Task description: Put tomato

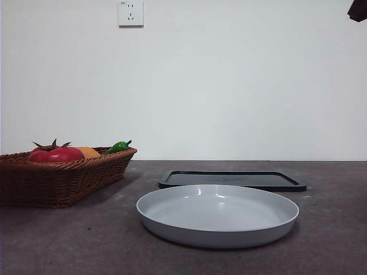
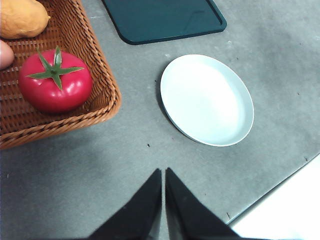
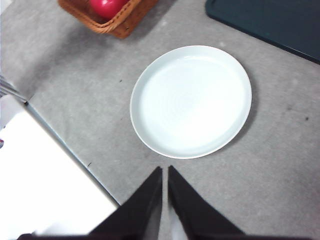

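- Woven brown wicker basket [image 1: 57, 180] sits at the far left of the table, its rim [image 2: 102, 107] curving round the produce inside.
- Inside it, near the corner closest to the plate, lies the glossy round red tomato [image 2: 56, 82] with its dark green spiky calyx; it shows above the rim in the front view [image 1: 56, 153] and as a red patch at the edge of the right wrist view [image 3: 106, 7].
- Beside the tomato rest an orange round fruit [image 2: 22, 17] and, farther right in the basket, a small green pepper [image 1: 117, 146].
- Judging by its sheen, the tomato is probably smooth and slippery, firm, and light; a hold across its widest girth, jaws either side of the calyx, looks safest, since a pinch high up could let it squirt out.
- Right of the basket, at the centre, a shallow round pale grey plate [image 1: 218, 215] stands bare, the likely place for the tomato.
- Behind the plate lies a flat dark rectangular tray [image 1: 232, 179].
- Left gripper [image 2: 163, 172] hangs above bare table between basket and plate, jaws pressed together, holding nothing.
- Right gripper [image 3: 165, 170] hangs high to the right of the plate, jaws likewise closed and empty; a dark tip [image 1: 358, 10] shows at the top right corner.
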`<state>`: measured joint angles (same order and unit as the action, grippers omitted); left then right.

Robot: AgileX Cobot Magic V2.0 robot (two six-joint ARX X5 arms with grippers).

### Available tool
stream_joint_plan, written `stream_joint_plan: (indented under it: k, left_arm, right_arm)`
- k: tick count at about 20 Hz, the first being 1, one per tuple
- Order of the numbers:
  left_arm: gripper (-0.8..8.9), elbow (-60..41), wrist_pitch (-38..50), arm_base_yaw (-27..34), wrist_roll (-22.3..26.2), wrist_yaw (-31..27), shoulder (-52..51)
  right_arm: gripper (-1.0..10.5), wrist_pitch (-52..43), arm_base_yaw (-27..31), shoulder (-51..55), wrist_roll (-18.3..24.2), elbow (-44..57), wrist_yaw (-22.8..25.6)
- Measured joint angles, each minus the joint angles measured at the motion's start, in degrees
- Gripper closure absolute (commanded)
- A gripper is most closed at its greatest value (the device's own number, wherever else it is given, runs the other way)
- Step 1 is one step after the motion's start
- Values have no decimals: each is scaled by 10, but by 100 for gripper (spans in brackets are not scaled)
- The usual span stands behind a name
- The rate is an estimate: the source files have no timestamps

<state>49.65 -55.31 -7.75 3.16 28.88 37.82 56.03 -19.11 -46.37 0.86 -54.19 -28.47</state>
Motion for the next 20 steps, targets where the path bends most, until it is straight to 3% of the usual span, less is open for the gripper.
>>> stream_joint_plan:
  k: [3,5,8,11,13,20]
  left_arm:
    - [766,0,3,0,0,0,0]
    - [670,0,3,0,0,0,0]
    - [492,0,3,0,0,0,0]
    - [376,0,3,0,0,0,0]
    - [354,0,3,0,0,0,0]
    - [338,0,25,0,0,-16,4]
  right_arm:
    - [940,0,0,0,3,0,0]
    - [932,0,0,0,4,0,0]
    - [784,0,0,0,5,0,0]
    - [598,0,0,0,5,0,0]
    - [541,0,0,0,5,0,0]
    - [517,-1,0,0,5,0,0]
